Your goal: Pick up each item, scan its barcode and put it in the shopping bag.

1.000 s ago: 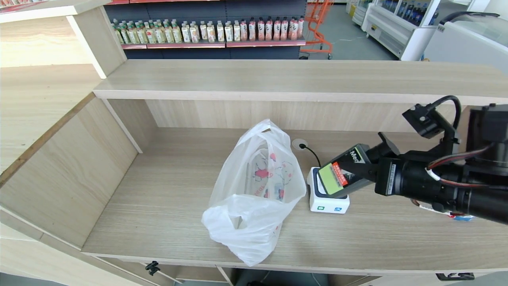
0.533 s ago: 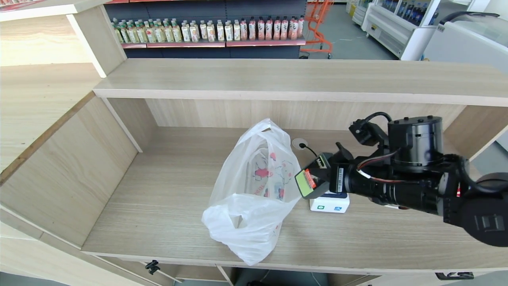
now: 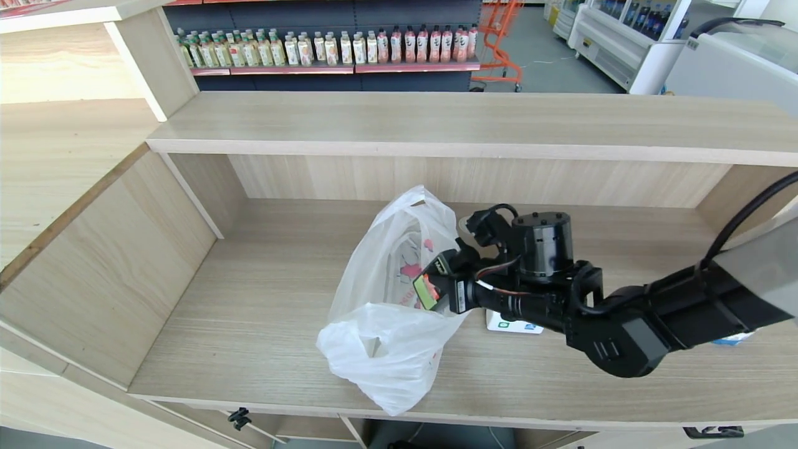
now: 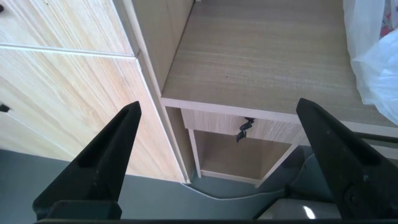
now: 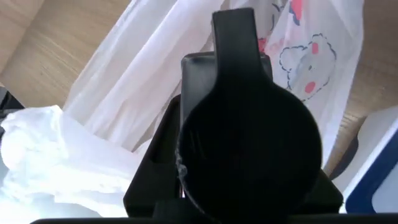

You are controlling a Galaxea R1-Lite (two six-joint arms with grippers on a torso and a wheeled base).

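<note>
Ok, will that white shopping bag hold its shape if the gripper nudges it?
Probably not: the shopping bag looks thin and crumpled, so it should fold. Likely light and apt to slide on the counter.

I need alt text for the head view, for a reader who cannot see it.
The right gripper holds a small dark box with a green and red label at the opening of a white shopping bag on a wooden counter. A white scanner, half hidden, stands beside the bag.
</note>
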